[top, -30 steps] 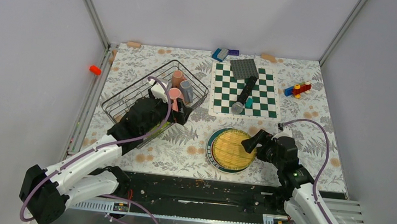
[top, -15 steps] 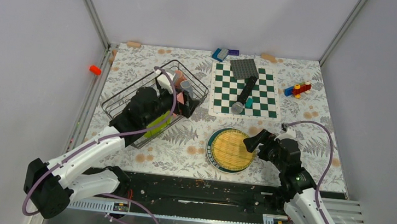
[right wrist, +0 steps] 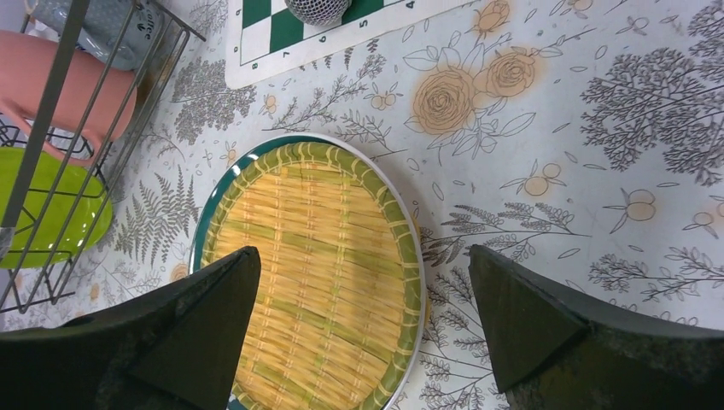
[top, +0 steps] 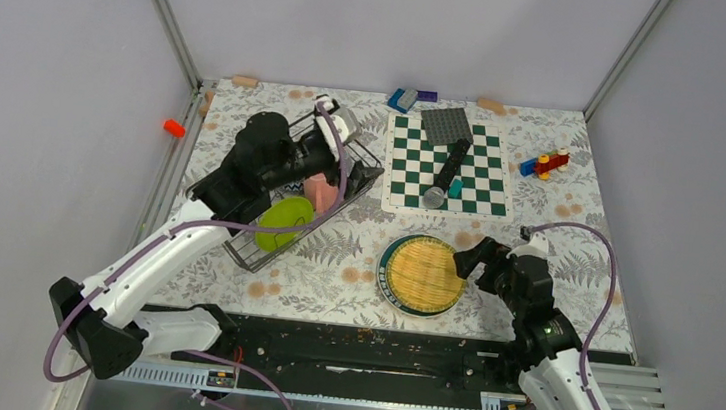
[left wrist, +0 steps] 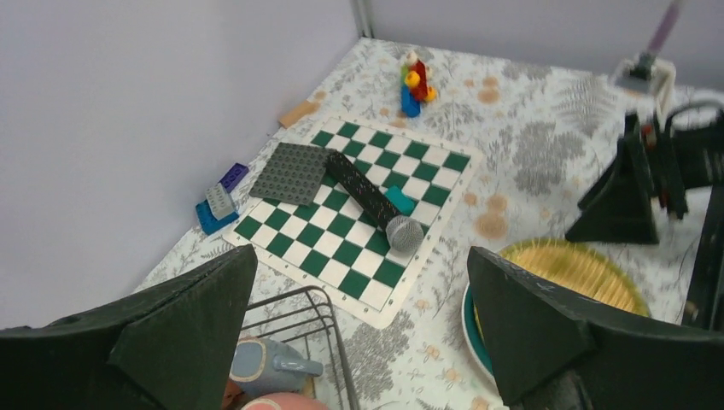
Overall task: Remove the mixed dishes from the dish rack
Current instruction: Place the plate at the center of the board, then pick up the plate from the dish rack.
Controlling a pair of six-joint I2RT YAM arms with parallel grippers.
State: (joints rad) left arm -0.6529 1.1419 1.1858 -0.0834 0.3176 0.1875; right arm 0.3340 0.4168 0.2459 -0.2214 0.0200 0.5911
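Note:
The dark wire dish rack (top: 231, 174) stands at the left of the table. A lime-green plate (top: 284, 224) leans in its near end, and a pink mug (top: 318, 191) stands by its right side. My left gripper (top: 335, 162) hovers open and empty over the rack's far right corner. In the left wrist view it (left wrist: 360, 256) is above a grey mug (left wrist: 265, 363) and the pink mug's rim (left wrist: 277, 403), touching neither. A yellow-green woven plate (top: 423, 274) lies on the table. My right gripper (top: 464, 260) is open above its right edge (right wrist: 364, 256).
A green-white checkered board (top: 448, 168) at the back carries a microphone (top: 445, 173), a grey baseplate (top: 446, 125) and a teal block. Toy blocks (top: 544, 164) lie at the far right, and more sit by the back wall (top: 404, 99).
My left arm has risen from above the rack's right side and swung toward its far right corner, uncovering the lime-green plate. The right gripper has drifted slightly right.

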